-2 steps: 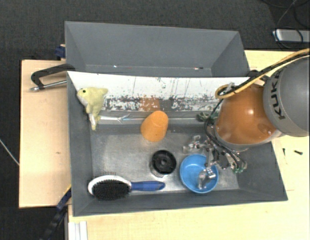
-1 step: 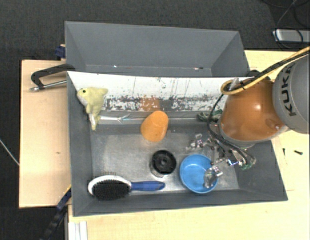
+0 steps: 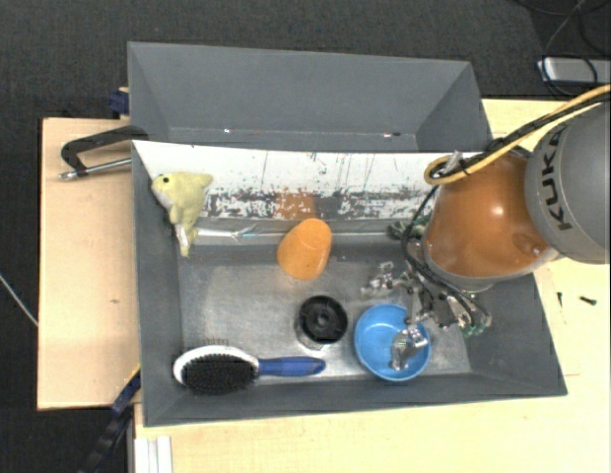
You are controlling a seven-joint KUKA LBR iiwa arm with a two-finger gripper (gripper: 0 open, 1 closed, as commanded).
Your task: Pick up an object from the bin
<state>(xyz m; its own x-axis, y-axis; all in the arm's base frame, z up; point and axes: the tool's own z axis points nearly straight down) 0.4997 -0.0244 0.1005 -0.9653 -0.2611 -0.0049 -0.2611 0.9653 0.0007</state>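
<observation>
1. Step in hand: positioning over a target, judged from the pose. The gripper (image 3: 412,343) hangs over the right half of the blue bowl (image 3: 371,337), which lies in the grey bin (image 3: 168,304).
2. Gripper state: cannot tell whether apart or together. No object is visibly clamped.
3. Neighbours, referenced to the bowl:
   - black round cap (image 3: 322,320), just left, apart from the bowl;
   - blue-handled hairbrush (image 3: 219,371), further left;
   - orange ovoid block (image 3: 305,247), above-left;
   - yellow plush toy (image 3: 182,197), well apart, far upper left.
4. Next move probably calls for straddling the bowl's right rim, closing on it, then lifting straight up.
</observation>
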